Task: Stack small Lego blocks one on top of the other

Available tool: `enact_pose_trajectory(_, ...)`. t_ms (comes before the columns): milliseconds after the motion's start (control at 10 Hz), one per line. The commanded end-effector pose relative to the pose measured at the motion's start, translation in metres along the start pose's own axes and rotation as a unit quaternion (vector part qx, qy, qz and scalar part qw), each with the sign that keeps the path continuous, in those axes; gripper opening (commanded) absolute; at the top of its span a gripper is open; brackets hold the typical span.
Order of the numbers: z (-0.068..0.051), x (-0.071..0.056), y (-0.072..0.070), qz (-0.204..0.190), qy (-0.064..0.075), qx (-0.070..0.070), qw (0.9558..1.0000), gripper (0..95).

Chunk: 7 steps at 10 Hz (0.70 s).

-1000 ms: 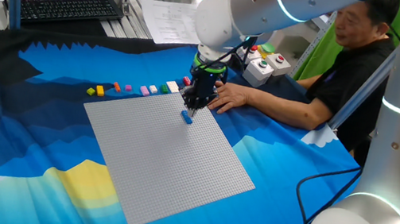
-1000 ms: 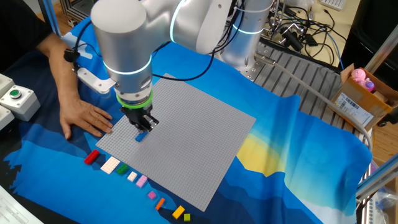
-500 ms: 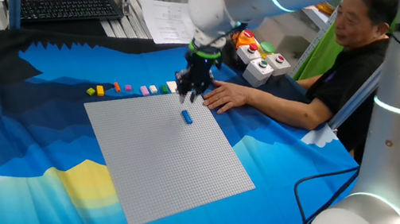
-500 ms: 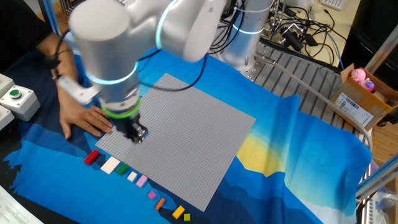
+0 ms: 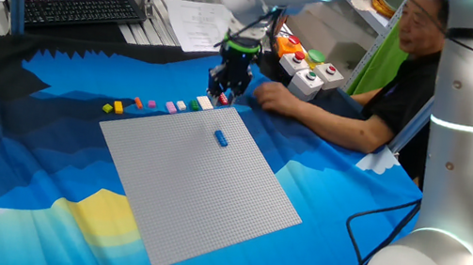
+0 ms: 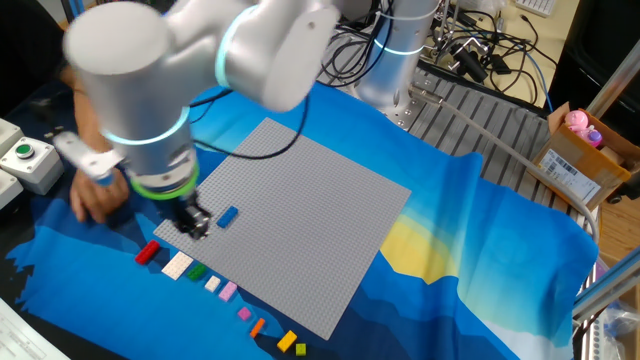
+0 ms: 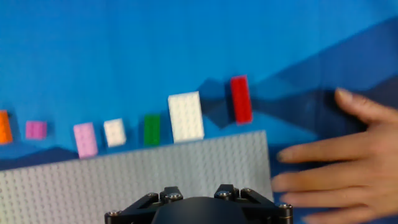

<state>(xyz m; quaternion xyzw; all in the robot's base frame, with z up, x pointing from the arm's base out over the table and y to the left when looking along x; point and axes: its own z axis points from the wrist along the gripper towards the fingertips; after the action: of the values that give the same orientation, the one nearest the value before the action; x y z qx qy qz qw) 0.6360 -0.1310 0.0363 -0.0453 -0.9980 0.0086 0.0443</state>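
A blue block sits alone on the grey baseplate; it also shows in the other fixed view. My gripper hovers over the plate's far corner, just above the red block, open and empty. In the other fixed view the gripper is blurred. The hand view shows a row on the cloth: red block, large white block, green block, small white block, pink blocks and an orange block. My fingertips are hidden there.
A person's hand rests on the cloth right beside the plate corner and the red block; it also shows in both fixed views. A button box and a keyboard lie beyond. Yellow blocks end the row.
My gripper left the blue block on the baseplate and moved off toward the plate's corner, over the red end of the row. The person's hand drew back a little.
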Motion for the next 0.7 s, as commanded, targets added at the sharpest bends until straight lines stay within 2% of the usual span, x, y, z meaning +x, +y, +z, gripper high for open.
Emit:
enact_pose_trajectory(100,0.001,-0.004,-0.007,-0.008,-0.005,0.004,1.0000,38.0)
enact_pose_trajectory(400,0.003,-0.017,-0.024,-0.026,-0.008,0.011,0.9996,38.0)
enact_pose_trajectory(700,0.002,-0.027,-0.034,-0.039,-0.008,0.016,0.9991,38.0)
